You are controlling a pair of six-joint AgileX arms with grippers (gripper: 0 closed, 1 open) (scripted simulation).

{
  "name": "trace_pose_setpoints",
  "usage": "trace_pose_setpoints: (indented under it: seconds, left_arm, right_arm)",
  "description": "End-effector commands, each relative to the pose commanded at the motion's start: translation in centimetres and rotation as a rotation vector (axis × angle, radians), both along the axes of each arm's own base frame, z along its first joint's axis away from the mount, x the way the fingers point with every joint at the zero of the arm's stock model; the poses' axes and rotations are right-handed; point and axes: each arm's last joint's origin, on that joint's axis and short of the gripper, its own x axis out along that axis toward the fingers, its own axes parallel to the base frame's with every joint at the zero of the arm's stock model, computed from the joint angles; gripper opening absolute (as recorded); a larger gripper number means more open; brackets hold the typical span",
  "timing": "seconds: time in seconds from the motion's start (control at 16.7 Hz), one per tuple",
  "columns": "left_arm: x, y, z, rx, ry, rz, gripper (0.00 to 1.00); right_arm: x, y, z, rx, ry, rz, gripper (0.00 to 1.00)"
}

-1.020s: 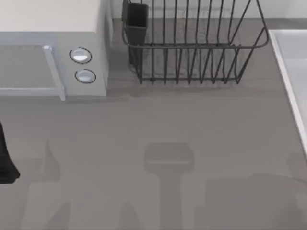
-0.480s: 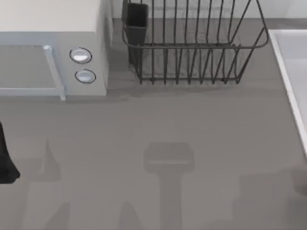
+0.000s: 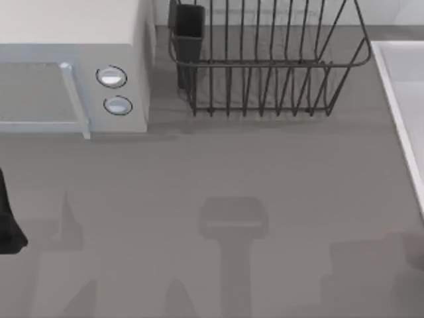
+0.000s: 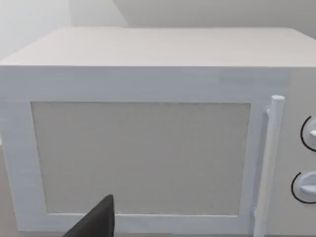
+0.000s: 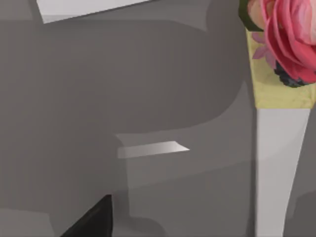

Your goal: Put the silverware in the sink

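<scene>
Both arms wait at the tabletop's edges; the sink (image 3: 399,86) sits just right of the dish rack (image 3: 265,66), with no silverware in it so far.
The broad shadow (image 3: 371,271) well below the rack's right end has drawn back toward the sink side over the last second, then held, which suggests the right arm has shifted that way. The right tool (image 5: 91,222) hangs over bare tabletop (image 3: 218,165) beside a pink flower (image 5: 286,34). The left tool (image 4: 96,224) faces the microwave (image 3: 73,66) left of the rack, unmoved. I cannot tell whether either tool is apart or together. Rack, microwave and sink stand as before.
</scene>
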Motion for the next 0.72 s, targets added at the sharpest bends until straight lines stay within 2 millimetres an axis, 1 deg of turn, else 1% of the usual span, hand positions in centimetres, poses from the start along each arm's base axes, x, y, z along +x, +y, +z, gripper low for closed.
trace_pose_setpoints:
  seconds: [0.54, 0.6, 0.72]
  left_arm:
    - [0.0, 0.0, 0.0, 0.0, 0.0, 0.0, 1.0]
    - [0.0, 0.0, 0.0, 0.0, 0.0, 0.0, 1.0]
    - [0.0, 0.0, 0.0, 0.0, 0.0, 0.0, 1.0]
  right_arm:
    - [0.0, 0.0, 0.0, 0.0, 0.0, 0.0, 0.02]
    - [0.0, 0.0, 0.0, 0.0, 0.0, 0.0, 0.0]
    - [0.0, 0.0, 0.0, 0.0, 0.0, 0.0, 0.0]
